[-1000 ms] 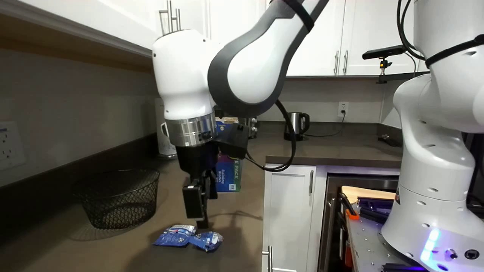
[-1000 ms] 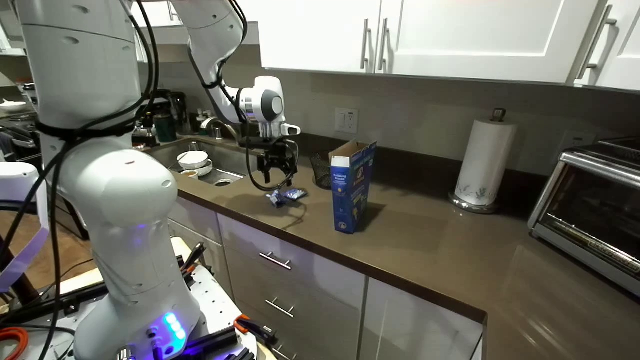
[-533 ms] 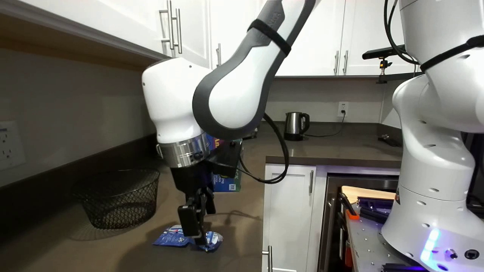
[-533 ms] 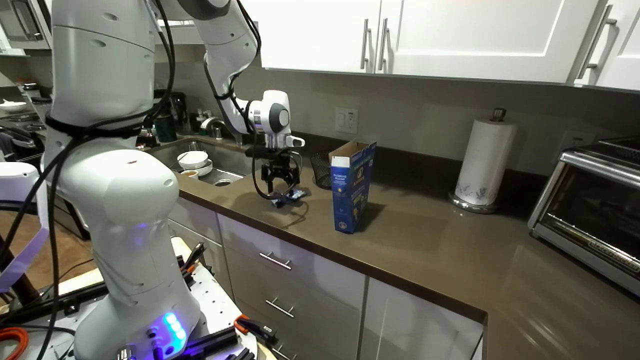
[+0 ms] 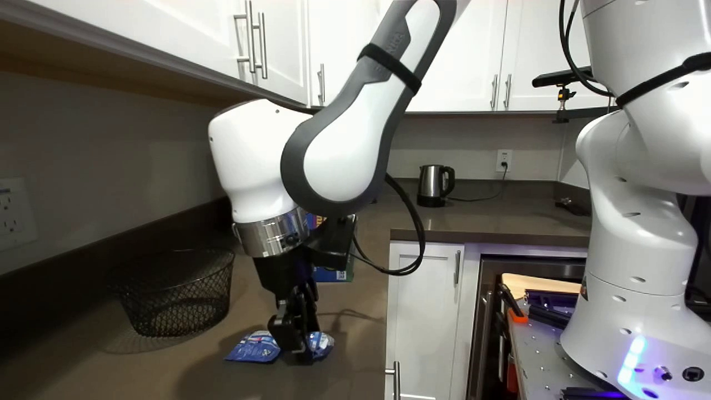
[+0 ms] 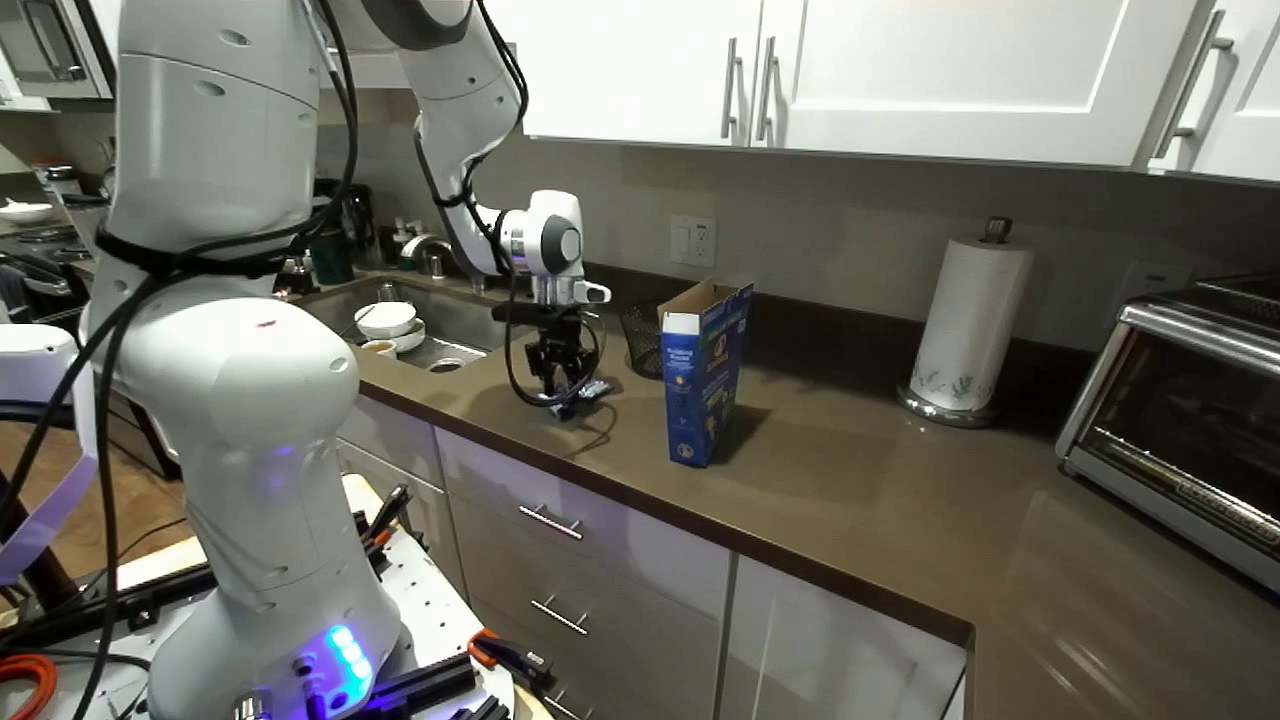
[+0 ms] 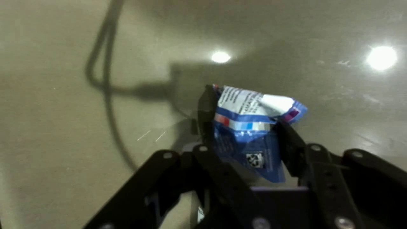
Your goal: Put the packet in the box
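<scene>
My gripper [image 5: 300, 351] points down at the countertop [image 5: 355, 368] with its fingers [image 7: 290, 147] on either side of the packet [image 7: 248, 127]. Wrist view: the fingers stand apart, the packet between them, and the finger at the right of this view overlaps one edge. From my station I cannot tell whether they press on the packet or merely flank it, nor whether it rests on the countertop or sits just above. Its visible face is blue, with a white text panel and a coloured band; one corner juts out past that finger.

A like second packet [image 5: 253, 348] lies on the countertop just beside the gripper, on the side toward the black wire basket [image 5: 183, 311].

The blue printed box [image 6: 705, 385] stands upright on the same countertop, top open, apart from both packets; in an exterior view, my arm [image 5: 344, 144] and gripper hide most of it.

Surroundings: in an exterior view, a paper towel roll [image 6: 970, 325] and a toaster oven [image 6: 1190, 440] stand farther along the countertop past the box, and white bowls [image 6: 385, 320] sit in the sink [image 6: 450, 302]. In an exterior view, a kettle [image 5: 431, 186] stands near the wall outlet [image 5: 504, 158].
</scene>
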`<act>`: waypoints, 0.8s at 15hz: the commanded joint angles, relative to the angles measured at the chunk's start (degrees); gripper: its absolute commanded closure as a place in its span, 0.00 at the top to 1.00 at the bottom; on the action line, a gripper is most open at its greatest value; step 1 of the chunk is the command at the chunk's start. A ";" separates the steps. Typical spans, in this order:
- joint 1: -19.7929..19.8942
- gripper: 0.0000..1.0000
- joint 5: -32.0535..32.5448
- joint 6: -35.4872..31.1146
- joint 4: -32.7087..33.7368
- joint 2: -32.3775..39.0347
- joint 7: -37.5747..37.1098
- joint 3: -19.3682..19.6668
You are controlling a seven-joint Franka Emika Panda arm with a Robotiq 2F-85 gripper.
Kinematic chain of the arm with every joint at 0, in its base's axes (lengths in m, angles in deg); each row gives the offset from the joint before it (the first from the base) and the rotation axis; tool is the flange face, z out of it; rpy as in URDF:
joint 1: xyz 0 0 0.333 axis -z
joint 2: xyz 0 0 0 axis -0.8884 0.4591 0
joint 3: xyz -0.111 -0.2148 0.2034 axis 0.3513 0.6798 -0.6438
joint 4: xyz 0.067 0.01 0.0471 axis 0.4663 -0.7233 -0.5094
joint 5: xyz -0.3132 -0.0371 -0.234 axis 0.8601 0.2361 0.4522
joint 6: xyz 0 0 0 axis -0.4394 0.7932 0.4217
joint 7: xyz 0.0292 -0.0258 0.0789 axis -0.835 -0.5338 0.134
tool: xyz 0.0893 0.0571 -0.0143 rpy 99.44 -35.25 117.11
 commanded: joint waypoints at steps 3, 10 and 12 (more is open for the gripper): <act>-0.09 0.12 -2.08 2.75 0.72 -2.01 1.79 0.51; 0.04 0.03 0.62 12.50 -0.54 -11.33 -0.82 2.04; 0.57 0.03 1.60 16.07 -1.04 -16.14 -0.91 2.22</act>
